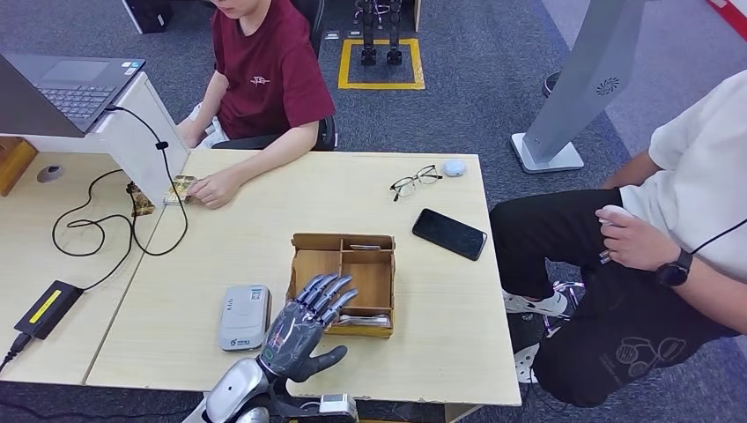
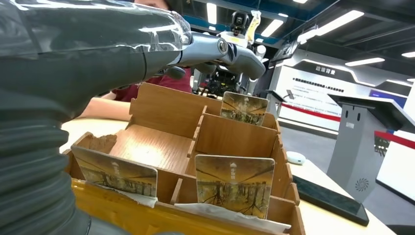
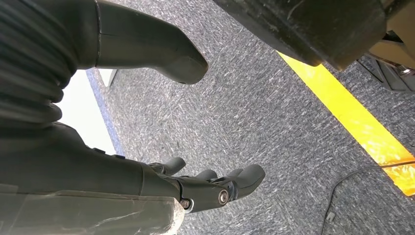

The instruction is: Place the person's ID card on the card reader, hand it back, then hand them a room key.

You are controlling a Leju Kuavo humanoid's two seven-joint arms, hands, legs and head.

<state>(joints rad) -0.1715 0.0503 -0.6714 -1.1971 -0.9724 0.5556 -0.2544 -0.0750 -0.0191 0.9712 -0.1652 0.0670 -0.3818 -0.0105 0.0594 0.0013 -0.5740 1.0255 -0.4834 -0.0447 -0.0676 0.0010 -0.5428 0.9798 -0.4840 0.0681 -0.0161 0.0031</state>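
Note:
My left hand (image 1: 304,330) hovers with fingers spread over the near edge of a wooden compartment box (image 1: 380,280), holding nothing. In the left wrist view its fingers (image 2: 215,49) reach out above the box (image 2: 161,147), where room key cards (image 2: 235,185) stand upright in several compartments. A grey card reader (image 1: 244,316) lies just left of the box. At the far left of the table, a person in a red shirt holds a patterned card (image 1: 179,188) flat against the tabletop. My right hand (image 3: 205,188) hangs over the carpet, fingers apart and empty.
A black phone (image 1: 449,233), glasses (image 1: 415,181) and a small white object (image 1: 454,166) lie on the table's right side. A laptop (image 1: 62,88) on a white stand, cables and a power adapter (image 1: 48,307) sit on the left. A second person (image 1: 669,247) sits close at the right.

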